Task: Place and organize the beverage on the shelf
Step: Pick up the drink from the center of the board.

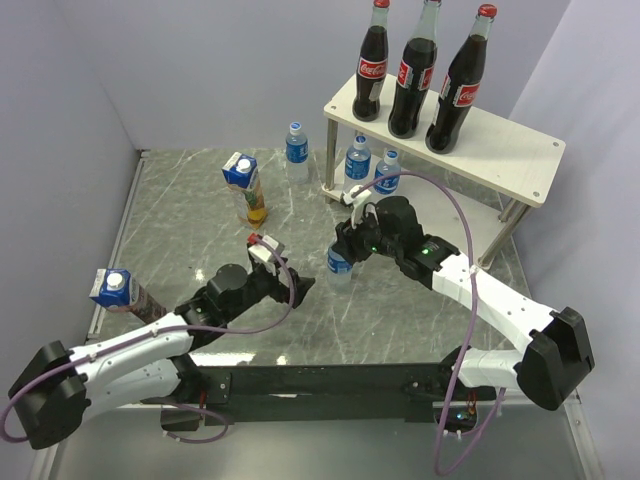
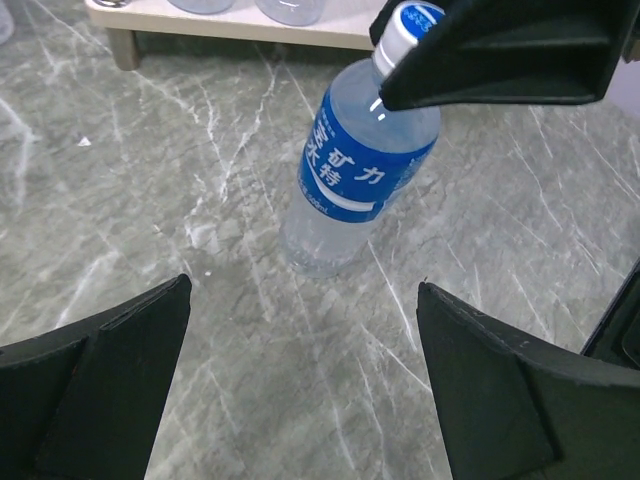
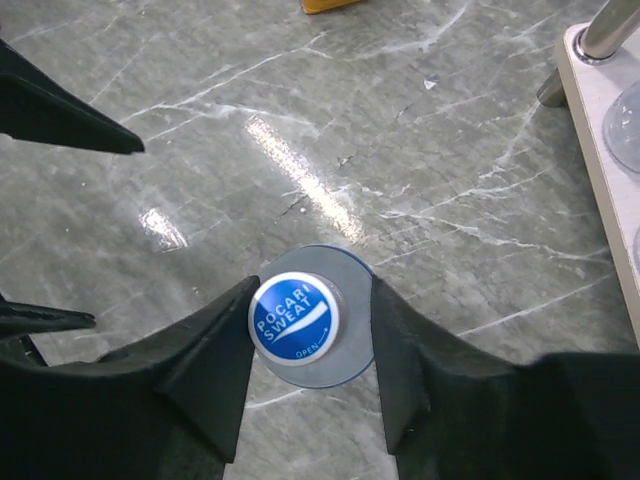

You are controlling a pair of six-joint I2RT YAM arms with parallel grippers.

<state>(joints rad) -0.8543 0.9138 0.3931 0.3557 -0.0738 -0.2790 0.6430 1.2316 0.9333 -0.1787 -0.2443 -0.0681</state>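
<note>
A grey marble worktop (image 1: 200, 220) is seen from above, with two arms reaching in from its near edge. A shelf (image 1: 500, 150) stands at the far right corner. Three cola bottles (image 1: 412, 80) stand upright in a row on its top board. Two water bottles (image 1: 357, 160) stand side by side at the left end of its lower board. A third water bottle (image 1: 296, 143) stands alone on the worktop near the far edge, just left of the shelf. A juice carton (image 1: 243, 182) stands upright left of centre, and a second carton (image 1: 113, 288) sits at the left edge, beside the left arm.

Near the middle of the worktop, a fourth water bottle (image 2: 360, 165) stands with its base on the marble, apart from the shelf. The right gripper (image 3: 310, 320) sits over it from above, its black fingers (image 3: 215, 370) flanking the blue cap (image 3: 293, 317). One finger touches the cap; the other is just beside it, with a sliver of the bottle's shoulder showing between. Whether the gripper has hold of the bottle cannot be told.

The left gripper (image 2: 303, 295) is held well above the marble just left of that bottle, facing it. Its fingers (image 2: 100, 390) are spread wide apart and hold nothing.
</note>
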